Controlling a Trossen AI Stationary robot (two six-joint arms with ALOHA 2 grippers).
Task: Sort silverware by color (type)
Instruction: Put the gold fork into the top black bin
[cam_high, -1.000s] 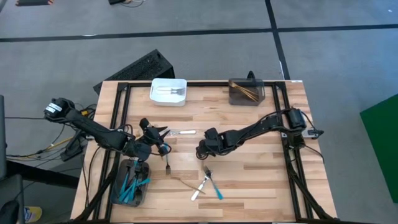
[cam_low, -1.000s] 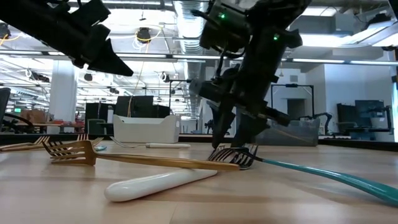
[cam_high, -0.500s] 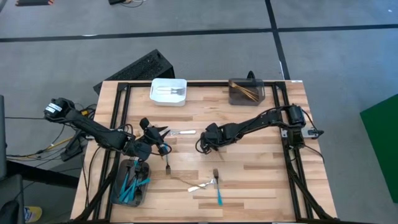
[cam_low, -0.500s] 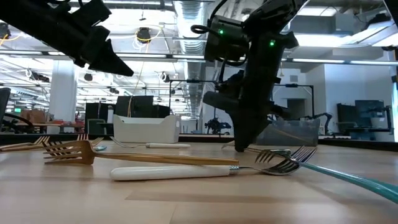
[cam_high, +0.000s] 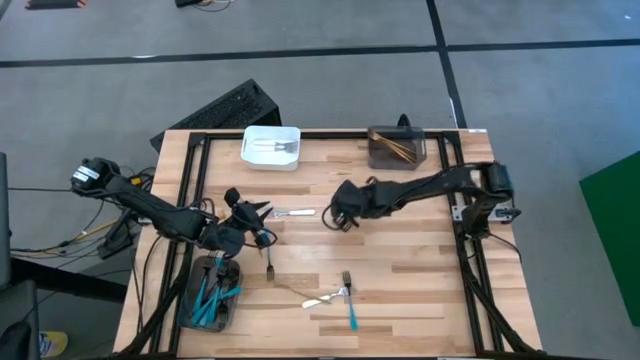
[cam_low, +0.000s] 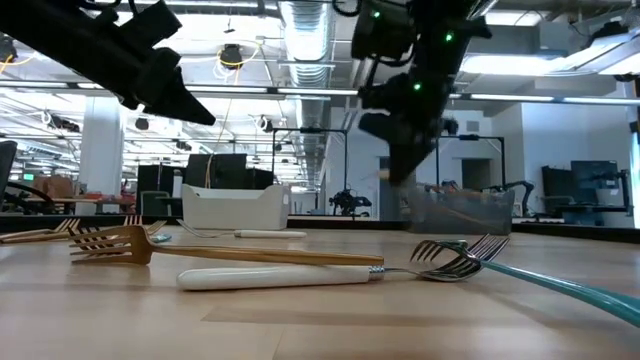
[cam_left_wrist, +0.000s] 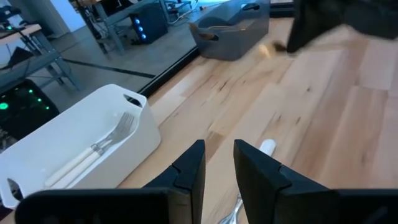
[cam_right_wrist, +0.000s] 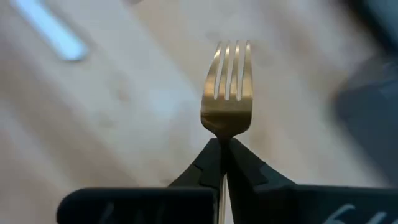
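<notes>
My right gripper (cam_high: 334, 217) hangs above the middle of the table, shut on a gold fork (cam_right_wrist: 227, 93) whose tines stick out past the fingertips. My left gripper (cam_high: 252, 224) waits over the table's left side, with a narrow open gap between its fingers (cam_left_wrist: 217, 174) and nothing in it. Near the front lie a white-handled fork (cam_high: 325, 298), a blue-handled fork (cam_high: 351, 308) and another gold fork (cam_low: 120, 243). Another white-handled fork (cam_high: 295, 212) lies flat between the two grippers. My right gripper pinches the gold fork's neck (cam_right_wrist: 223, 138), just below the tines, between its two fingers. The handle runs back between the fingers and is partly hidden by them. The fork is lifted clear of the table, in line with the fingers, tines pointing away from the gripper.
A white bin (cam_high: 271, 147) with white-handled pieces stands at the far left. A dark grey bin (cam_high: 396, 148) with gold pieces is at the far right, and a dark bin (cam_high: 210, 296) with blue-handled pieces at the near left. A dark fork (cam_high: 269, 263) lies near it.
My right gripper has shut on the gold fork down at the front cluster, lifted it clear and moved up and toward the far edge. The white-handled and blue-handled forks there were knocked about; the white-handled one has turned to lie sideways.
</notes>
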